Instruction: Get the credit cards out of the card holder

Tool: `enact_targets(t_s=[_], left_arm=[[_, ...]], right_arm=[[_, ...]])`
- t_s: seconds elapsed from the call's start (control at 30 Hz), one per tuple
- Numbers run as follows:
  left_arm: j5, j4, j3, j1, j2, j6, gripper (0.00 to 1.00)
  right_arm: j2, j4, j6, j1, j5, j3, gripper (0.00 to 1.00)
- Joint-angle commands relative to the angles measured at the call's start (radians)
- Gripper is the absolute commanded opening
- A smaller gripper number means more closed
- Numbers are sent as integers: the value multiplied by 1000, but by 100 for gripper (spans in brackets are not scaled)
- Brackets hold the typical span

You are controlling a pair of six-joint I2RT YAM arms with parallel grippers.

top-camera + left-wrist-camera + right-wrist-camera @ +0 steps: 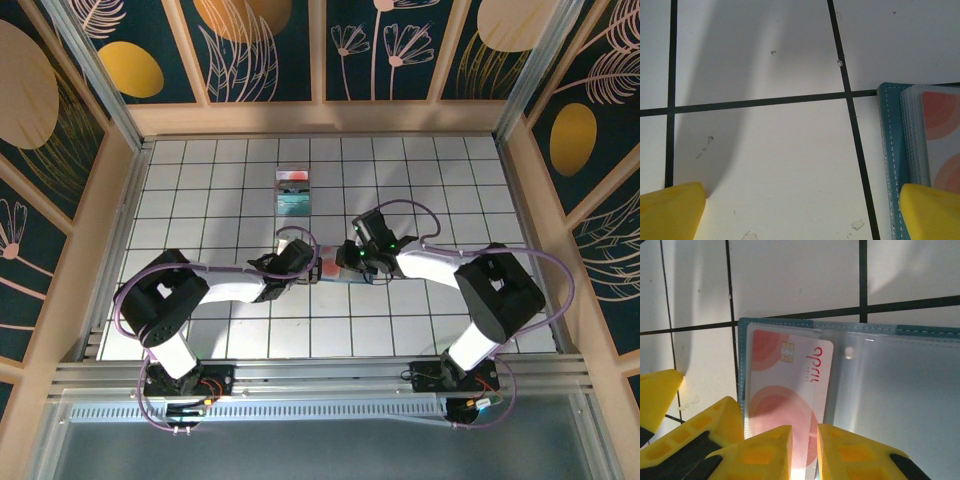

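Your card holder (900,400) lies open and flat on the tiled table (220,190), roughly mid-table, between the two grippers. Its clear sleeves face up inside a teal stitched border. One salmon-red card (790,390) sits in the sleeve at the holder's left end as the right wrist camera sees it, chip and print face up.

Your right gripper (804,445) is over that card's near edge with its jaws narrow, and the card shows through the slim gap between the yellow tips. You cannot tell from here whether the tips are pinching the card or only pressing on it.

Your left gripper (800,214) has its jaws wide. One fingertip (930,212) is over the holder's teal edge (887,150), just beside the stacked sleeves and the card (942,130). The other is well apart, over bare tile.

From above, the left gripper (298,262) and the right gripper (352,262) close in on the holder (340,276) from either side. A small clear box (293,190) with red and teal inside stands farther back, apart from both arms.
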Motion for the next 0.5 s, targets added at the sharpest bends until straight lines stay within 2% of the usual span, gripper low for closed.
enact_targets(t_s=[0.0, 0.47], left_arm=[[6, -29, 18, 4, 36, -8, 99], [3, -45, 24, 3, 45, 0, 99]], right_arm=[[21, 28, 10, 4, -13, 24, 21], [58, 74, 19, -2, -30, 4, 23]])
